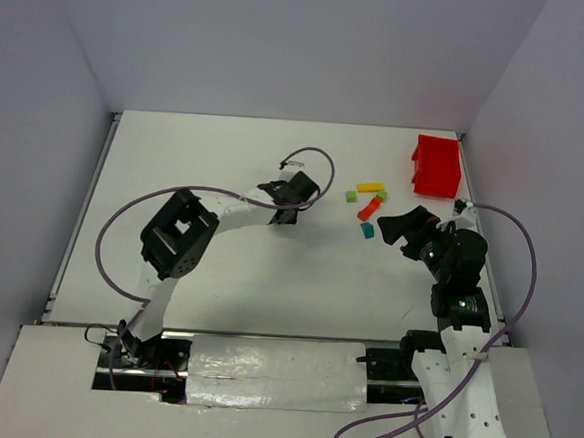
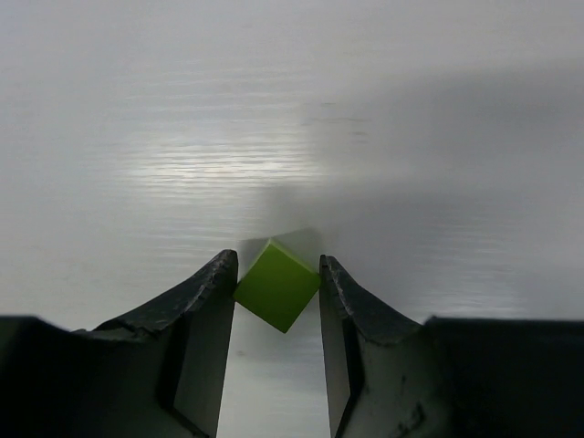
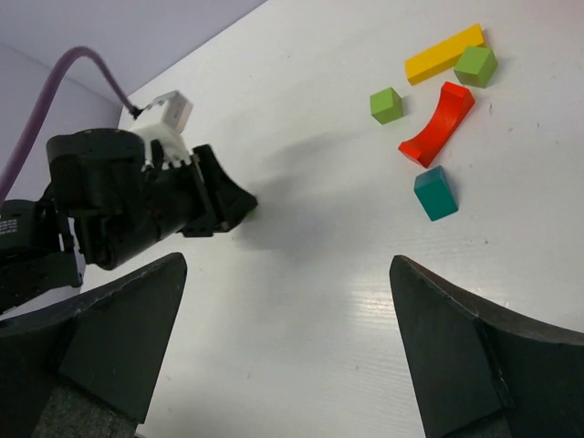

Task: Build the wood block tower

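My left gripper (image 2: pixel 276 260) is shut on a small green cube (image 2: pixel 276 285), which is pinched corner to corner between the fingertips. In the top view this gripper (image 1: pixel 295 207) is left of the loose blocks. A yellow bar (image 1: pixel 370 186), a red arch piece (image 1: pixel 369 209), a teal block (image 1: pixel 367 230) and two green cubes (image 1: pixel 351 195) (image 1: pixel 382 195) lie apart on the table, none stacked. The right wrist view also shows the yellow bar (image 3: pixel 443 53), red arch (image 3: pixel 438 124) and teal block (image 3: pixel 435 192). My right gripper (image 1: pixel 403 230) (image 3: pixel 287 265) is wide open and empty, just right of the teal block.
A red plastic bin (image 1: pixel 437 166) stands at the far right corner of the table. Grey walls close in the table (image 1: pixel 226 154) at the back and on both sides. The left arm's purple cable (image 1: pixel 312 152) loops above its wrist.
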`<control>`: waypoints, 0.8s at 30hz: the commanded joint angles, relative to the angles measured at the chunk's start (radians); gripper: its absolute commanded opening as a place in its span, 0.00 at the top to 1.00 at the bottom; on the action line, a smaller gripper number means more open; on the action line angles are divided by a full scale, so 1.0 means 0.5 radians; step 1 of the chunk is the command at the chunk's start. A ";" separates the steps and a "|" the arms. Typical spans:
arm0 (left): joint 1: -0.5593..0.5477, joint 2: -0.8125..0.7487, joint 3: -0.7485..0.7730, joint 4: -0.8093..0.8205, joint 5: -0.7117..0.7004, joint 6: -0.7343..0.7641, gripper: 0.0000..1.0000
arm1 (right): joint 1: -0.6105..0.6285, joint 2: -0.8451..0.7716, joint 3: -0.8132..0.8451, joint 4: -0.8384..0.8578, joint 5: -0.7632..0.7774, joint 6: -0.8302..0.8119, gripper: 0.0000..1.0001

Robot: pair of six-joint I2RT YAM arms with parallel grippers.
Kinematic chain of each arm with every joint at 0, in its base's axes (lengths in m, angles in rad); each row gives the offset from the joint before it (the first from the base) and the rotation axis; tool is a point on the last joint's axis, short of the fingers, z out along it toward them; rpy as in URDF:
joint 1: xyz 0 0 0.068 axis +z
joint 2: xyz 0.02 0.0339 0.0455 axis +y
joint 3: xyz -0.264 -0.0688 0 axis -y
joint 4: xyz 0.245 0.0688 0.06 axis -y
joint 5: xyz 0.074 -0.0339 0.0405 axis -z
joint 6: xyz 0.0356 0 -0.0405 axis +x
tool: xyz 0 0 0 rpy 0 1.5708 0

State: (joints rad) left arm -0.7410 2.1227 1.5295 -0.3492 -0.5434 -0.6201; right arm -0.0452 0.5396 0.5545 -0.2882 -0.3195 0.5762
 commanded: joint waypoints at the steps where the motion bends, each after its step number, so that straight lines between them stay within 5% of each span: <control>1: 0.166 -0.131 -0.279 -0.017 0.117 0.123 0.90 | 0.014 0.043 -0.014 0.205 -0.045 0.004 0.00; 5: 0.319 -0.159 -0.387 -0.157 0.130 -0.075 0.98 | 0.026 0.163 -0.066 0.388 -0.045 0.056 0.00; 8: 0.353 -0.202 -0.454 -0.197 0.084 -0.317 0.95 | 0.078 0.356 -0.109 0.570 -0.070 0.090 0.00; 14: 0.368 -0.245 -0.491 -0.280 0.019 -0.793 0.93 | 0.639 1.083 0.339 0.451 0.249 -0.079 0.00; 24: 0.365 -0.226 -0.522 -0.243 0.071 -1.211 0.78 | 0.814 1.540 0.560 0.478 0.467 -0.118 0.00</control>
State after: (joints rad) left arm -0.5594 1.9804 1.3186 -0.3931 -0.5610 -1.1236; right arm 0.3511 1.2652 0.7666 -0.0814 -0.1574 0.5522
